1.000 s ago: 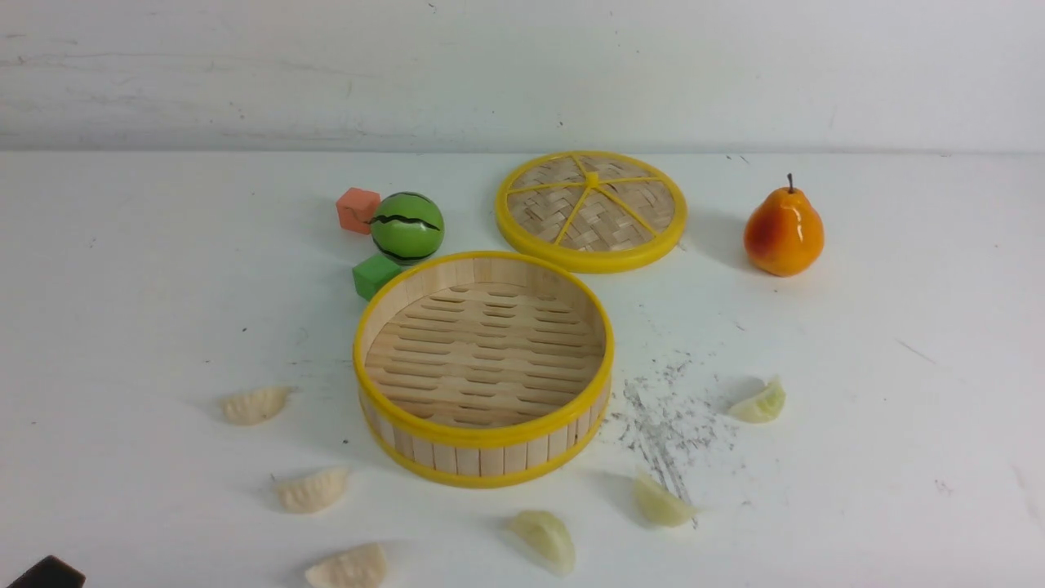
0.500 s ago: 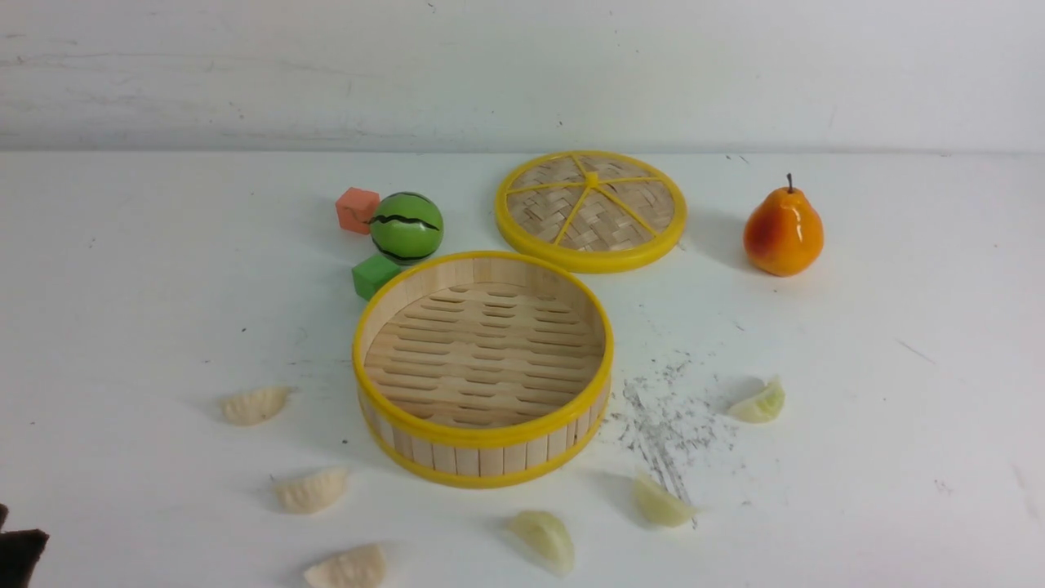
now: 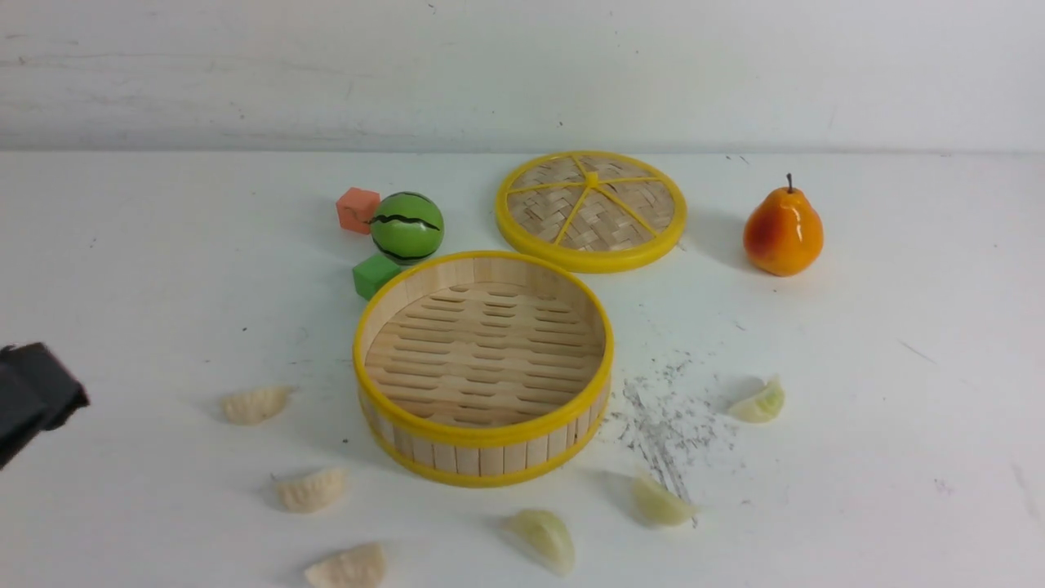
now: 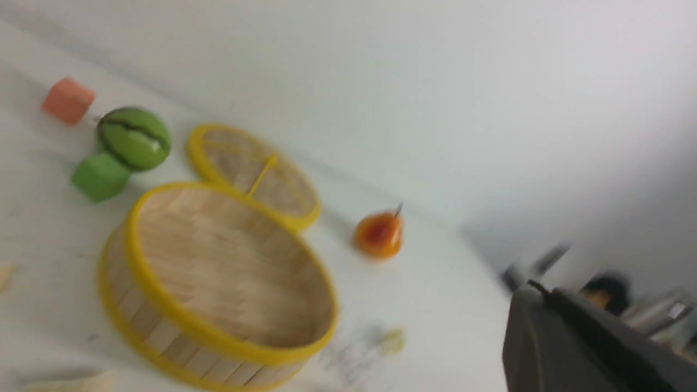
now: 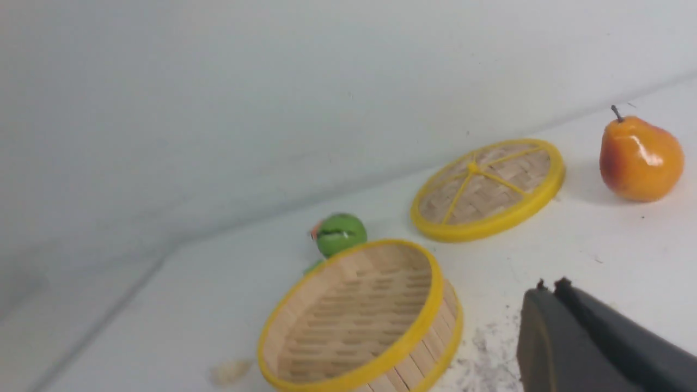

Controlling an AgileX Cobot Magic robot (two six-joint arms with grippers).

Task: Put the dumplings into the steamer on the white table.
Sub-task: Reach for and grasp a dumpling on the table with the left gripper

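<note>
Dumplings ring the near side of the empty steamer on the white bench, none of the six yet inside. Three cream-white ones lie near and left of the basket and three pale green ones near and right, all apart from its wall. That split appears to hand each arm its own share. The woven lid lies flat just beyond the steamer, leaving the slatted floor open from above. A pear stands far right. A watermelon ball, an orange cube and a green cube cluster at the basket's far left, the green cube just beside its rim. All four seem bystanders to the job. The left arm pokes into the front view at the left edge, well left of the nearest cream dumpling, its jaws pressed together and holding nothing; its own wrist picture is blurred. The right arm is outside the front view. Its wrist camera looks across the steamer toward the lid and pear, jaws likewise closed on nothing, near the grey scuff marks. By this showing the work stands at its very start, and the jaws must part before either arm can lift a dumpling.
</note>
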